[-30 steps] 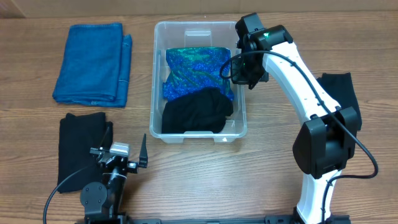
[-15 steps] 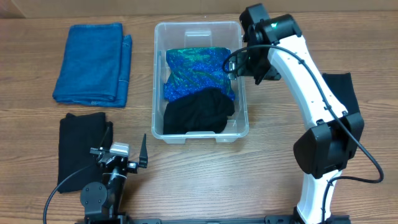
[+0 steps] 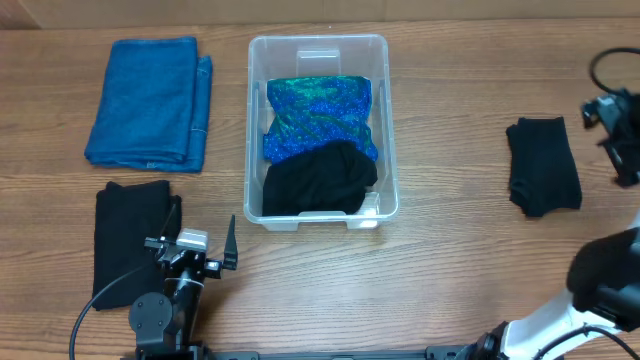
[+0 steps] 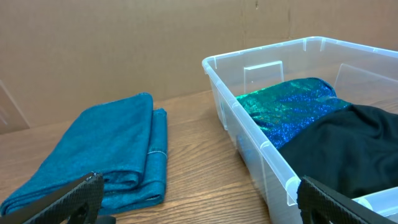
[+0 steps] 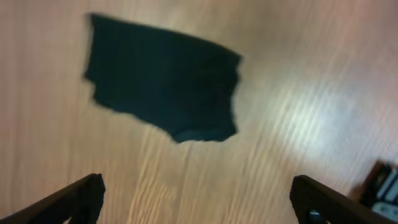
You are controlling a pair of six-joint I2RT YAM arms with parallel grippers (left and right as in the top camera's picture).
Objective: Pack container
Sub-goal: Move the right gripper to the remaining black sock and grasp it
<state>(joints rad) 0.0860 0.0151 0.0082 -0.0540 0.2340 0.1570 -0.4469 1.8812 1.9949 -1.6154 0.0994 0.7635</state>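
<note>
Wood-grain surface (image 3: 450, 70) fills the overhead view, w/ a plain brown wall (image 4: 124, 43) behind it in the left wrist view. Clear container (image 3: 318, 41) sits upright near the middle, a bit toward the far side. Inside, sparkly blue-green fabric (image 3: 322, 112) fills the far half. Bunched black cloth (image 3: 316, 180) fills the near half & overlaps the fabric's near edge.

Left of the container, apart from it, lies a folded blue towel (image 3: 148, 100). Toward the near edge on that side is a folded black cloth (image 3: 128, 240). Left hand (image 3: 192, 250) hovers just beside that cloth, fingers spread wide apart & holding nothing. Same spot & same spread as a sec ago.

Big change is on the right. A sec ago the right arm reached to the container's right rim, hand closed near the blue-green fabric. Now it has swung out to the right edge of the overhead view, well clear of the container. Right hand (image 5: 198, 202) hangs above a loose black cloth (image 3: 543, 166) lying flat on the wood, well right of the container. Its fingers stand wide apart & empty; the wrist view is blurred. That cloth was partly hidden under the arm before; now it shows whole. Container & contents look approx unchanged.
</note>
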